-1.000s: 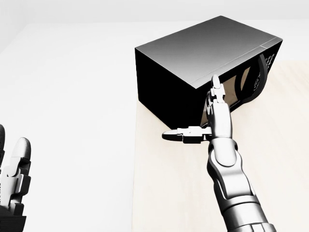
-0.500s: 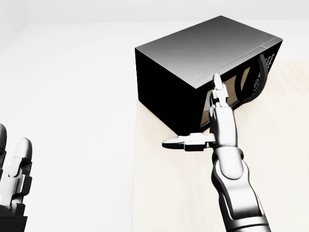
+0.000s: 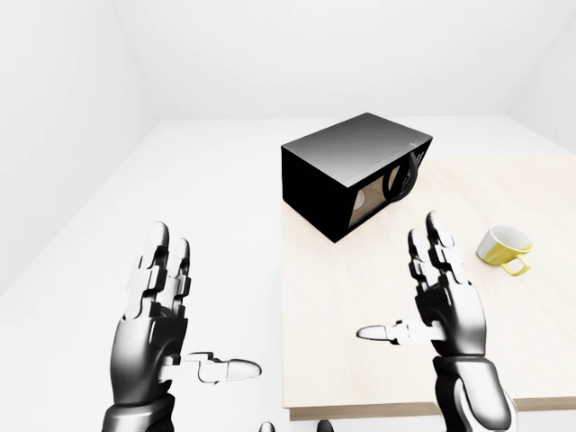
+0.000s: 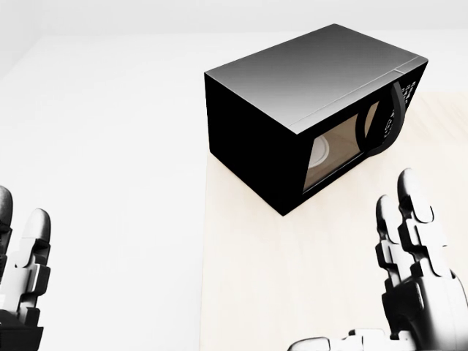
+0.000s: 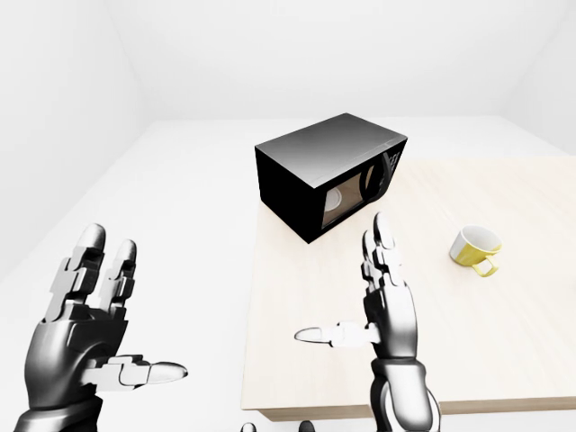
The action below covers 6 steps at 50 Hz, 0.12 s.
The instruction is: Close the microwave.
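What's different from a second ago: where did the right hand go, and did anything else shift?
The right hand has pulled away from the microwave door, down toward the head view's bottom right, fingers open and holding nothing. The door sits flush with the body, as before. The microwave, the table and the left hand have not moved.

A bare white simulated room: pale wooden table (image 3: 360,360), black microwave (image 3: 346,171), yellow cup (image 3: 502,245).
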Available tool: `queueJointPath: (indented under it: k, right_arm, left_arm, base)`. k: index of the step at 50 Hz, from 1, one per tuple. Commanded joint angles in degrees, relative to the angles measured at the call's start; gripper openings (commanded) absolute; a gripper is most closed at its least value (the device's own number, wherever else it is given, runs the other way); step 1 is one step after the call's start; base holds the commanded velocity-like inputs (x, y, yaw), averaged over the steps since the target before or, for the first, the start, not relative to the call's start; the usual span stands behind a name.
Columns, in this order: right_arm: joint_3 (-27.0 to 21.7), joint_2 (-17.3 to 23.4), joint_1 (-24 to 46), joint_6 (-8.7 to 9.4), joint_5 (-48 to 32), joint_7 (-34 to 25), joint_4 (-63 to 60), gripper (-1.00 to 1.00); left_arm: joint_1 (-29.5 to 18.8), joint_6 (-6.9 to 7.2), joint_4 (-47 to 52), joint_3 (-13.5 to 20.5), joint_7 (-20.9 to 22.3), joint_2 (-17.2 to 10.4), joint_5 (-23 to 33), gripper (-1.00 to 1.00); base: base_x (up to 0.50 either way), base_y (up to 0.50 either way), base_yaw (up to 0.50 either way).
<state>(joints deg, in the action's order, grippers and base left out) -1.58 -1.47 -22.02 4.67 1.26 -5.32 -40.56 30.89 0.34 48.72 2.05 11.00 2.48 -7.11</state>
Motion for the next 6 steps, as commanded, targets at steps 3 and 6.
queueJointPath:
  k: [3,6]
  right_arm:
    - [0.4,-0.4,-4.7,0.33,0.1,-1.2,-7.1,1.0]
    - [0.9,-0.3,-4.2,-0.04,-0.5,-0.7,-5.6,1.0]
  left_arm:
    - [-0.2,0.04,-0.3,-0.3,-0.3,-0.3,0.2,1.0]
    - [-0.3,0.0,-0.5,-0.4,-0.3,-0.3,0.3,1.0]
  base:
    - [0.0,0.0,0.0]
    - [0.0,0.0,0.0]
